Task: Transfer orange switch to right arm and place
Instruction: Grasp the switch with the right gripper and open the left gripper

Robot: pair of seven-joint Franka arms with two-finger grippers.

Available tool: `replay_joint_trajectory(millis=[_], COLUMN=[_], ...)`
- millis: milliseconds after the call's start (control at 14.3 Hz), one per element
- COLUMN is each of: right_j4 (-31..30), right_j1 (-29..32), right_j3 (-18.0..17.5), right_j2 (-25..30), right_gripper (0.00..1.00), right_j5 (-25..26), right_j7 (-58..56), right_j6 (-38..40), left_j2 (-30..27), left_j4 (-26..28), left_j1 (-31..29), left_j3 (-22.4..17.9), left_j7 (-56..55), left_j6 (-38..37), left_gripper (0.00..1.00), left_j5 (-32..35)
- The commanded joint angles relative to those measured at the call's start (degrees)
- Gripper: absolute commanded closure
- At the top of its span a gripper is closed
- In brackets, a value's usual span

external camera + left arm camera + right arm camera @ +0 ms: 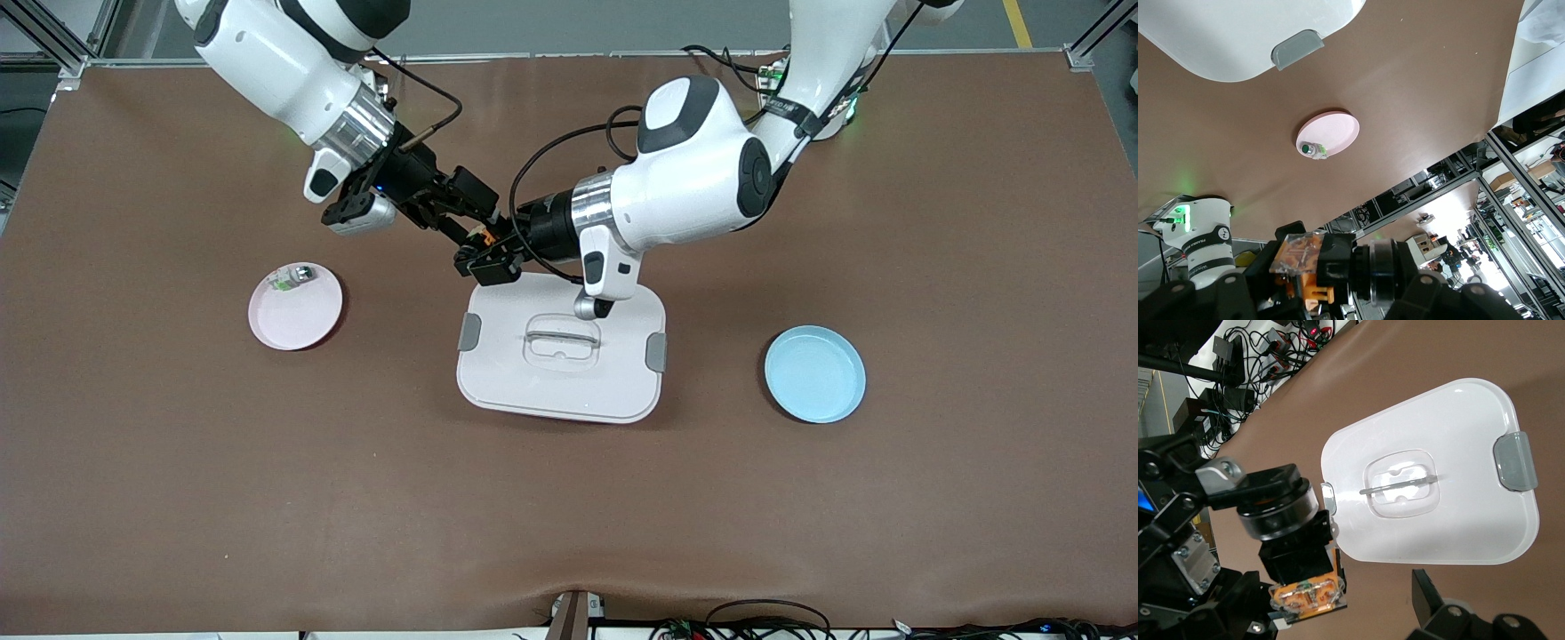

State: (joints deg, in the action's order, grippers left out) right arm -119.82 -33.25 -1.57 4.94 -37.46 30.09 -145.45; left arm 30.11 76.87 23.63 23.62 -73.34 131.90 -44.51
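The orange switch (pixel 483 238) is up in the air over the table, just above the edge of the white lid that faces the robots. My left gripper (pixel 489 262) is shut on it. The left wrist view shows the switch (pixel 1313 261) in my left gripper (pixel 1305 293). It has a black body, orange marks and a clear end. My right gripper (pixel 462 222) is open around the switch's orange end (pixel 1308 597). One finger (pixel 1431 603) stands well clear of it and the other is close beside it. My right gripper (pixel 1338 613) does not hold it.
A white lid (pixel 562 382) with grey clips lies mid-table and shows in both wrist views (pixel 1238 40) (pixel 1438 540). A pink plate (pixel 298 324) toward the right arm's end holds a small green-capped piece (pixel 293 276). A blue plate (pixel 815 373) lies toward the left arm's end.
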Motion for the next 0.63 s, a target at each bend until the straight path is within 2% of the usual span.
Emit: replay_joint_trajectory(millis=[0,140,209,558], right_j4=[1.2,1.3,1.5,2.6], right_j1=[0.1,0.1,0.1,0.4], right_j3=[0.0,0.0,0.0,0.2], right_j2=[-0.7,-0.7,-0.7,-1.2], right_gripper=[0.22,0.48,0.57,0.56], right_j5=[-0.8,-0.8,-0.8,-0.8], right_j7=[0.7,0.7,0.7,0.3], right_j6=[-0.1,-0.1,-0.1,-0.2], left_j2=[0.4,0.4,0.4,0.7], left_j4=[-1.4,-1.5,-1.7,-2.2], left_j1=[0.7,0.7,0.7,0.7], left_j3=[-0.3,-0.3,-0.3,-0.3], left_j7=[-0.2,-0.2,-0.1,-0.1], left_j6=[0.8,1.0,1.0,1.2], left_gripper=[1.00,1.00,1.00,1.00], left_j5=[-0.9,-0.9,-0.9,-0.9])
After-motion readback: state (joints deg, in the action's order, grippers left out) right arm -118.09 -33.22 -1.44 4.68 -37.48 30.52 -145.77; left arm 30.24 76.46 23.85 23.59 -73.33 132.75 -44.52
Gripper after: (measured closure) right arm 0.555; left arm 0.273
